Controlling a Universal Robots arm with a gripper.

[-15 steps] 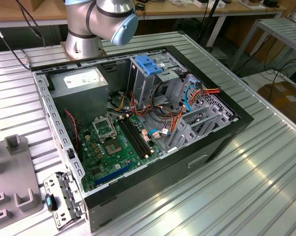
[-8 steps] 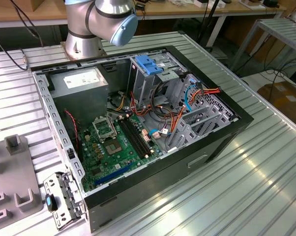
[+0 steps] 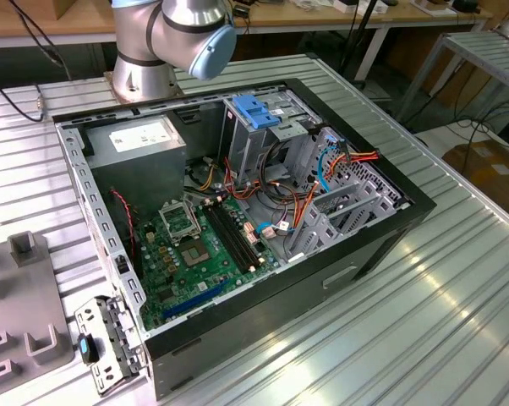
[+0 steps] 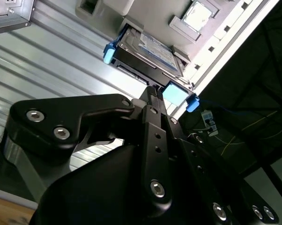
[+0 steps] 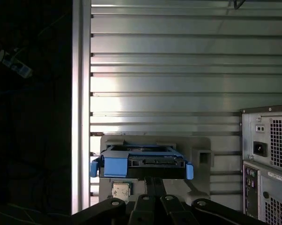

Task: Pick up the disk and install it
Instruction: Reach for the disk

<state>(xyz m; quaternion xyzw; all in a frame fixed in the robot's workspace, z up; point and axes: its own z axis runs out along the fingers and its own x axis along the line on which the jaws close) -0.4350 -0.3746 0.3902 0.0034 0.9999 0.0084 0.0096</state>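
Observation:
The disk (image 5: 141, 161) is a silver-grey drive with a white-and-blue label (image 4: 152, 47), framed by a bright blue bracket. It rests on a pale grey fixture (image 5: 202, 143) on the ribbed metal table. My gripper (image 4: 152, 89) reaches down towards it, with its black fingers drawn close together at the middle of the disk's near edge (image 5: 154, 180), beside a light blue tab (image 4: 174, 93). The tips pinch no part of the disk. In the exterior view the open computer case (image 3: 238, 211) lies on its side with a blue drive bay (image 3: 256, 110) at its far end.
A processor chip (image 5: 121, 190) sits on the fixture beside the disk. The case's rear panel (image 5: 267, 159) stands close by. The table's edge (image 5: 80, 93) runs next to the fixture, with dark floor beyond. A grey power supply box (image 3: 140, 139) and cables (image 3: 322, 169) occupy the case.

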